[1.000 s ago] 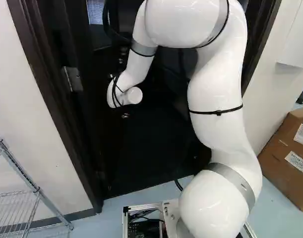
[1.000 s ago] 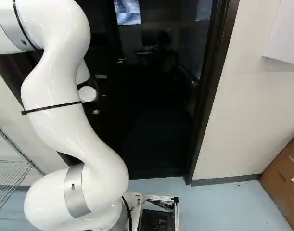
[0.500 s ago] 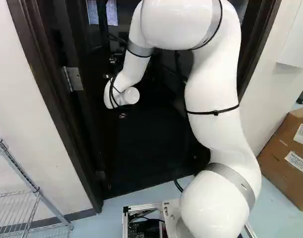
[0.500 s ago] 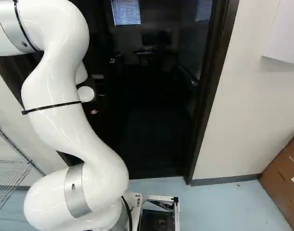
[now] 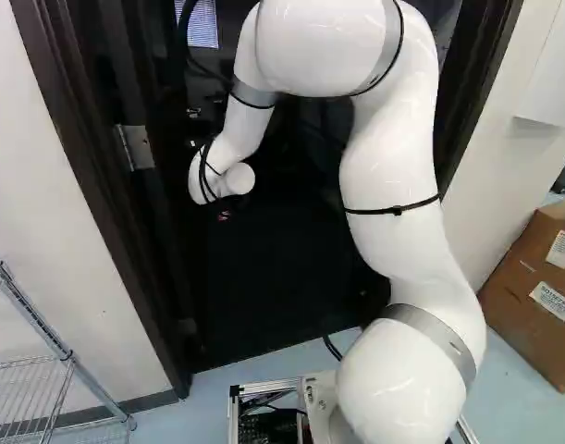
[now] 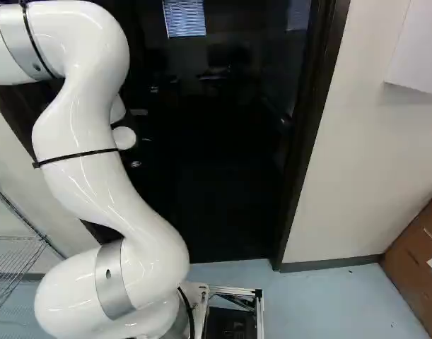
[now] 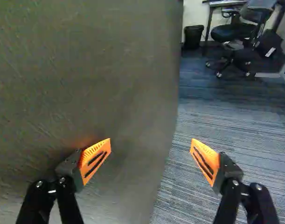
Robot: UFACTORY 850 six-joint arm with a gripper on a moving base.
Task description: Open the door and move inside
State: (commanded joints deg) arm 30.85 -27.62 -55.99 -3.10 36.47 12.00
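The claw [image 7: 150, 147] is spread, gripping nothing. One finger sits close to the face of the door [image 7: 86, 70], presumably to push; the other clears the door's free edge. The door stands partly open, inward. The arm [image 5: 388, 166] reaches toward the door, likely making way for the base [image 6: 259, 318], outside the door.

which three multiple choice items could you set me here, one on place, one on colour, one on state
1. Where is the cardboard box in the left base view? A) left B) right C) top middle
2. What colour are the pads of the gripper? A) orange B) green C) blue
3. How does the door stand? A) shut B) missing C) open

1 B, by the right edge.
2 A, both look orange.
3 C, past its edge an office chair shows in the wrist view.
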